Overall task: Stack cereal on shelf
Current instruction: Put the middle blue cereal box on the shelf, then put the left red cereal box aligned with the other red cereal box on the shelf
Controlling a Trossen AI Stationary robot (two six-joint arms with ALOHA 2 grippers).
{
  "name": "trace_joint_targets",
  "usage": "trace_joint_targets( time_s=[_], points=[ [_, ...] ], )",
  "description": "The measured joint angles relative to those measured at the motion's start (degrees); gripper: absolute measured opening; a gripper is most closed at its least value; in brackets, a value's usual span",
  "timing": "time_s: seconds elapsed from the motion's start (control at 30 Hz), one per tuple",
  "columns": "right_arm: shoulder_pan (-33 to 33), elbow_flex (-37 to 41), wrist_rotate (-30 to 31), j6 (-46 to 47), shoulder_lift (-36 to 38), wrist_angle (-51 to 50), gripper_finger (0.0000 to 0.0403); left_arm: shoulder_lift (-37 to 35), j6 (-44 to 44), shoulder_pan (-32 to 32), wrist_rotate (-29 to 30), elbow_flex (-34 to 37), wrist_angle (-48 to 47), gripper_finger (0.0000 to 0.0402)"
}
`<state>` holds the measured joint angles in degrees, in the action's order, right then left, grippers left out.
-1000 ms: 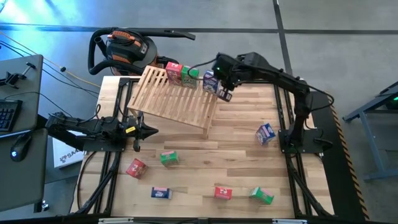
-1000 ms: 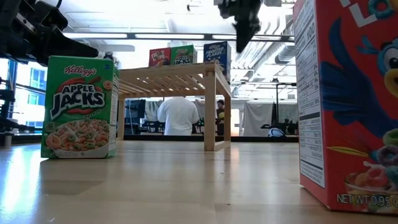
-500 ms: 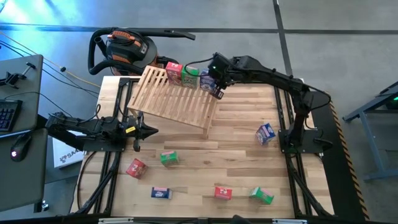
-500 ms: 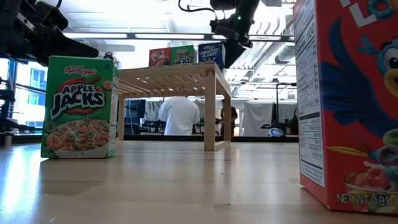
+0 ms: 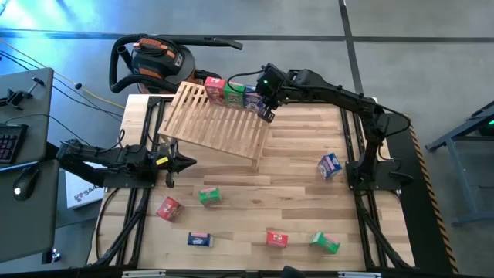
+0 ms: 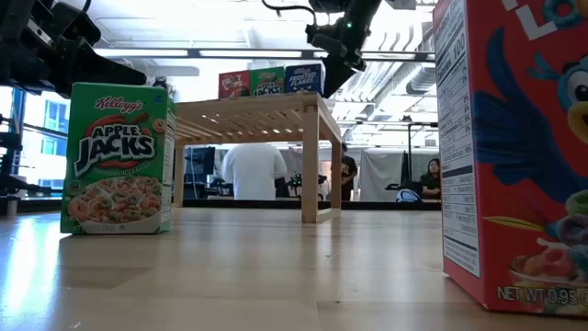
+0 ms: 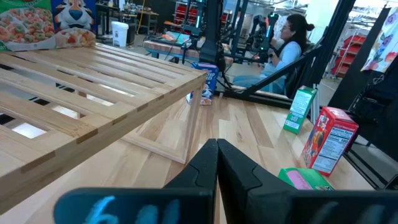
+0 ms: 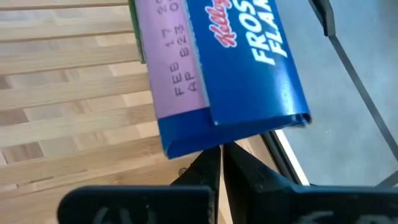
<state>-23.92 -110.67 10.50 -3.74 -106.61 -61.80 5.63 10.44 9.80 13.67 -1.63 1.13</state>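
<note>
Blue box (image 8: 230, 68), seemingly "Frosted Flakes"

Three cereal boxes (image 6: 270, 81) on shelf (image 6: 248, 106), end effector (image 6: 336, 53) above

2 dark arms, black cables; right claw (image 5: 268, 113) green LED.

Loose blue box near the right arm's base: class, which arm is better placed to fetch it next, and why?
Right. The right gripper is at the shelf but its base stands beside that blue box; the left gripper waits shut across the table.
</note>
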Motion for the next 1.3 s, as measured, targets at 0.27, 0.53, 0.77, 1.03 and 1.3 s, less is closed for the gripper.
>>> trace_joint_targets(
  time_s=[0.27,0.53,0.77,1.03,1.3],
  points=[
    [1.66,-0.42,0.46,-1.59,2.38,-3.78,0.0002,0.00,0.59,-0.02,0.00,0.00,0.00,0.0000],
    [4.96,19.79,-0.81,-3.84,15.08,16.02,0.0000,-0.01,0.66,0.00,0.02,0.00,0.00,0.0000],
    [8.37,45.77,-3.70,-0.32,29.39,46.28,0.0000,0.00,3.82,0.00,-1.50,0.00,0.00,0.0000],
    [13.92,66.68,-3.51,-0.12,38.07,73.96,0.0000,0.00,4.94,0.00,-1.44,0.00,0.66,0.0000],
    [18.76,76.62,0.64,1.34,39.47,87.14,0.0000,0.99,5.06,0.02,-3.11,-1.49,3.22,0.0000]
  ],
)
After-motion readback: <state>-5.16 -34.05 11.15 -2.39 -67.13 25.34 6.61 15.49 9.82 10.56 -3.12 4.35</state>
